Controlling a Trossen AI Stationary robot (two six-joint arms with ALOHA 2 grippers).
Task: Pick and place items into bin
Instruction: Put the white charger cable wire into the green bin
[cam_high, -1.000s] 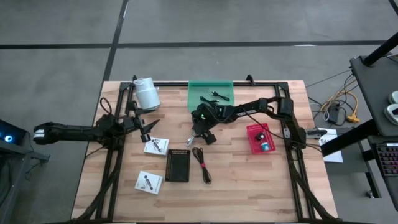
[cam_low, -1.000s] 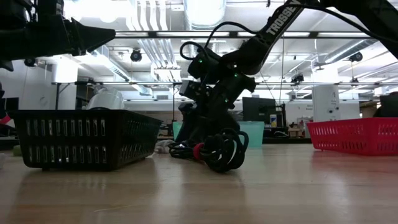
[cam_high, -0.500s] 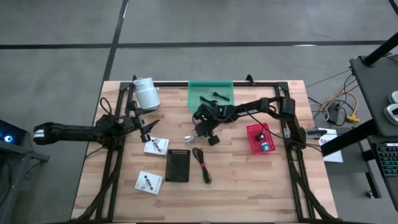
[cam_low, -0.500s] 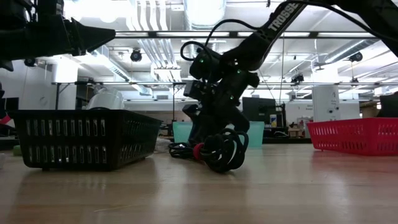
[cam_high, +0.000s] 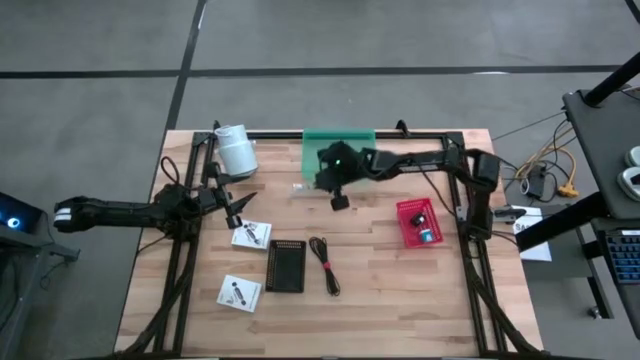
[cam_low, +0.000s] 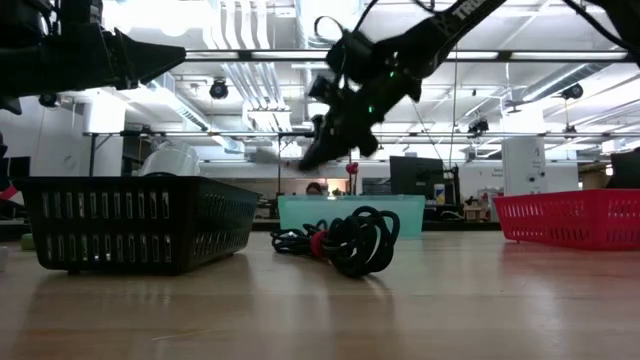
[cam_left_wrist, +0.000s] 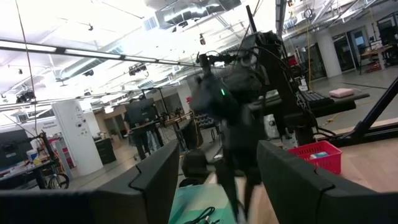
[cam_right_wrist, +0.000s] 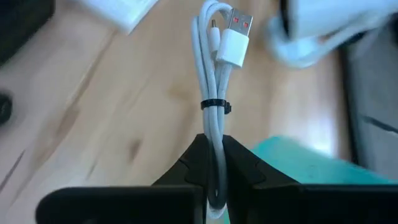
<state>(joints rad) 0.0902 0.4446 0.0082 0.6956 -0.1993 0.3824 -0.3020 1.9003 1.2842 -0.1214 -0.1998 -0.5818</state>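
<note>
**White cable lifted beside the green bin**

Workshop ceiling lights and benches fill the background; "TROSSEN" reads along the right arm. Above the wooden table (cam_high: 400, 290), the right gripper (cam_high: 322, 186) is clamped on a short white cable (cam_right_wrist: 214, 93), tied with a black band, USB plug outermost, hanging at the green bin (cam_high: 338, 150)'s near left corner, by the table's far edge. Below it lies bare wood. The left gripper (cam_high: 238, 208) hovers near the left edge, fingers parted, empty.
</note>
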